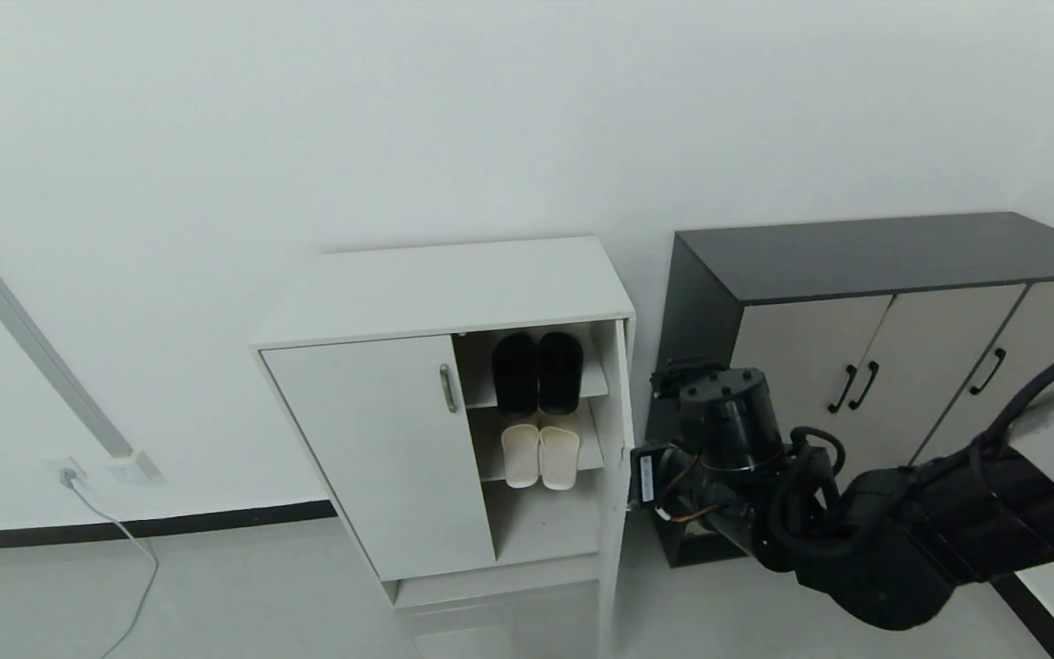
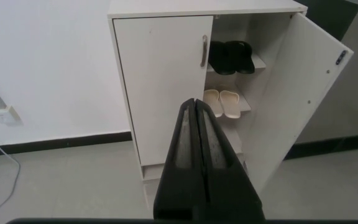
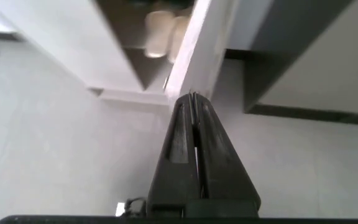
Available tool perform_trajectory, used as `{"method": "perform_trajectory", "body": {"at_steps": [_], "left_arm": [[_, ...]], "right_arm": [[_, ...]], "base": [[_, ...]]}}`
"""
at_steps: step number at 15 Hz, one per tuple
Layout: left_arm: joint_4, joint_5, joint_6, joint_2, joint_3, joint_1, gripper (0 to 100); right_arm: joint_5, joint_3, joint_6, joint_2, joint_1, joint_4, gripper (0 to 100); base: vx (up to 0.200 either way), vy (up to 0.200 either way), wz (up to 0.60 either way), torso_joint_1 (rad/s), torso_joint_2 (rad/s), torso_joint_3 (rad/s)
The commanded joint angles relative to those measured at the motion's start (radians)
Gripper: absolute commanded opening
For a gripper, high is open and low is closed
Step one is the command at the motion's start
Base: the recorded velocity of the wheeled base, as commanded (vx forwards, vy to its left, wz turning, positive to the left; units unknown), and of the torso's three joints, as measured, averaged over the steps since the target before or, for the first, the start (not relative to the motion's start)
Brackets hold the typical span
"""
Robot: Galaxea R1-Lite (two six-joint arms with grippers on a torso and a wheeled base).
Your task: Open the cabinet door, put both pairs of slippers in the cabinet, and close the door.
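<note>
White cabinet (image 1: 440, 288) standing on the floor against the wall, its left door (image 1: 381, 448) shut and its right door (image 1: 617, 476) swung open. Inside the cabinet, the black slippers (image 1: 538, 372) lie side by side on the upper shelf, and the cream slippers (image 1: 541, 455) lie side by side on the shelf just below. Right claw (image 3: 195, 98), fingers pressed together and holding nothing, is at the free edge of the cabinet's open door; contact cannot be confirmed. Left claw (image 2: 196, 106), likewise narrowed to a slit and empty, hangs in front of the cabinet, apart from it. A dark cabinet (image 1: 884, 252) stands just beside the white cabinet, on the open door's side.
</note>
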Motion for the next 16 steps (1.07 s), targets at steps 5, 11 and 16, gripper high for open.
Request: {"method": "perform_trajectory", "body": {"at_steps": [5, 11, 16], "left_arm": [[0.000, 0.000, 0.000, 0.001, 0.000, 0.000, 0], [0.000, 0.000, 0.000, 0.001, 0.000, 0.000, 0], [0.000, 0.000, 0.000, 0.001, 0.000, 0.000, 0]], "right_arm": [[0.033, 0.082, -0.014, -0.076, 0.057, -0.029, 0], [0.035, 0.086, -0.014, -0.074, 0.057, -0.029, 0], [0.023, 0.090, -0.043, -0.076, 0.044, -0.035, 0]], "base": [[0.000, 0.000, 0.00, 0.000, 0.00, 0.000], [0.000, 0.000, 0.50, 0.002, 0.00, 0.003], [0.000, 0.000, 0.00, 0.000, 0.00, 0.000]]}}
